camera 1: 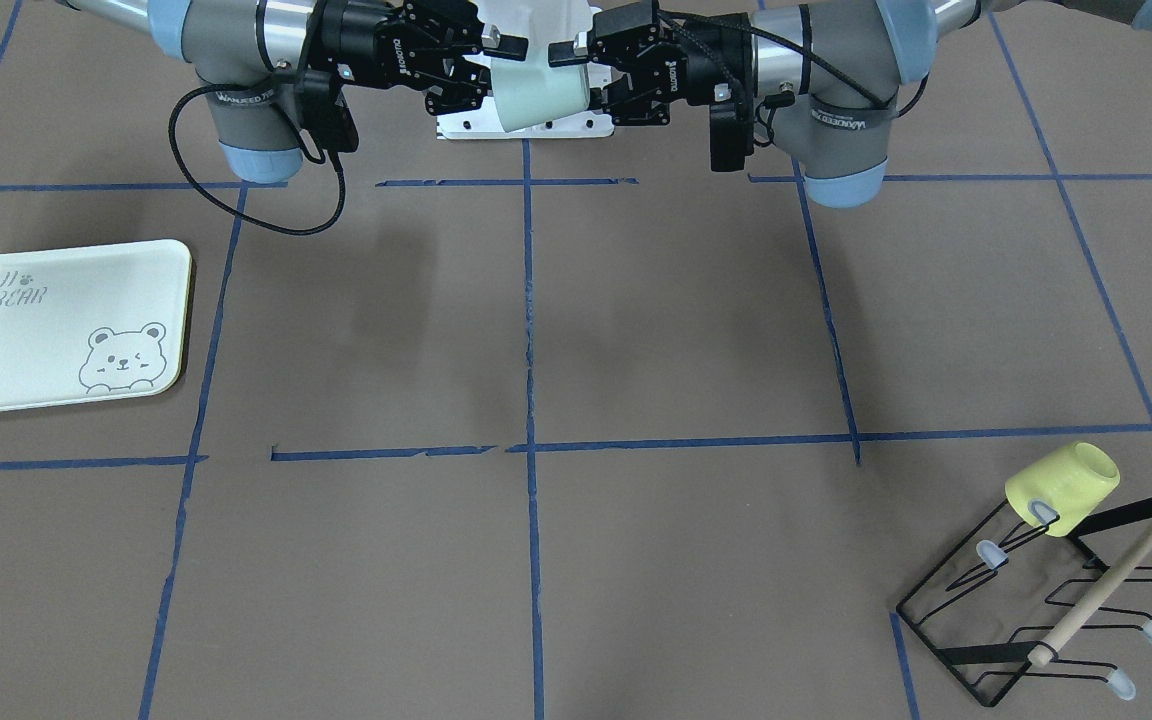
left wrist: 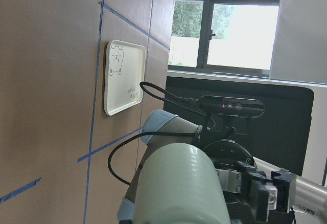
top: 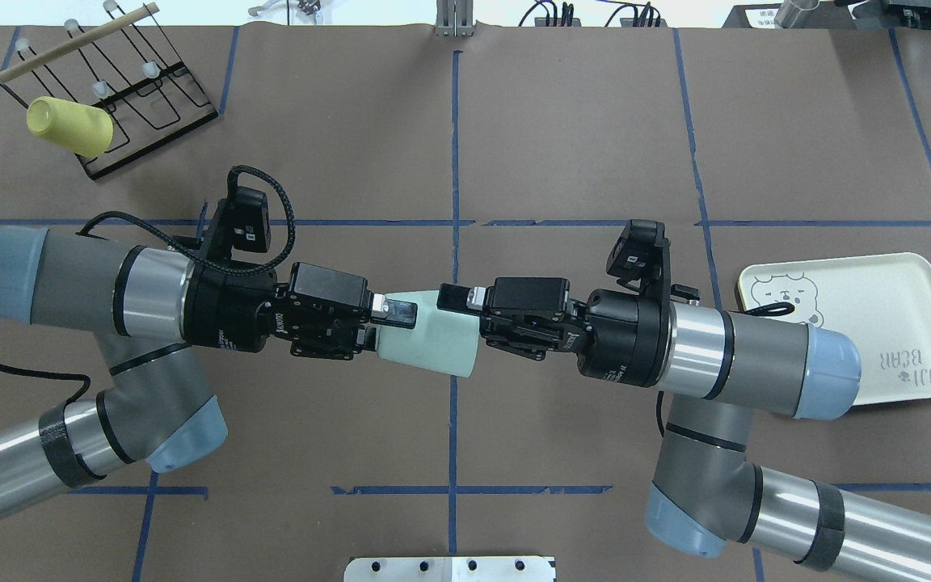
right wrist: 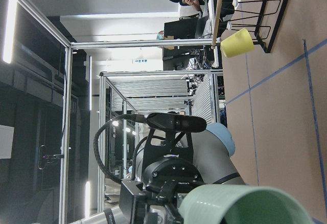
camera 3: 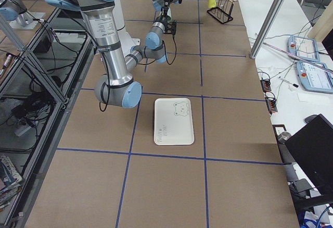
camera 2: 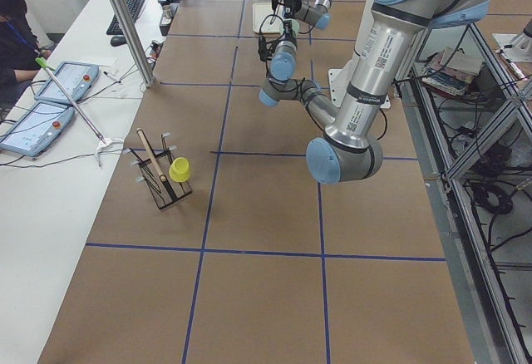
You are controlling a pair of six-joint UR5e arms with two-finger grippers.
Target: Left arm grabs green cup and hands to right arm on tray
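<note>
Handover step: green cup (top: 433, 343) is in mid-air over the bench centre, well apart from the tray (top: 910, 275). I'd get the right end effector (top: 470, 319) firmly clamped before the left lets go. Left end effector (top: 385, 323) is clamped on the cup's narrow end. Right's fingers straddle the wide end; can't tell if they're gripping.

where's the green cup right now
In the overhead view the green cup is in mid-air at the centre, over the middle blue tape line, lying sideways between the left gripper and the right gripper.
</note>
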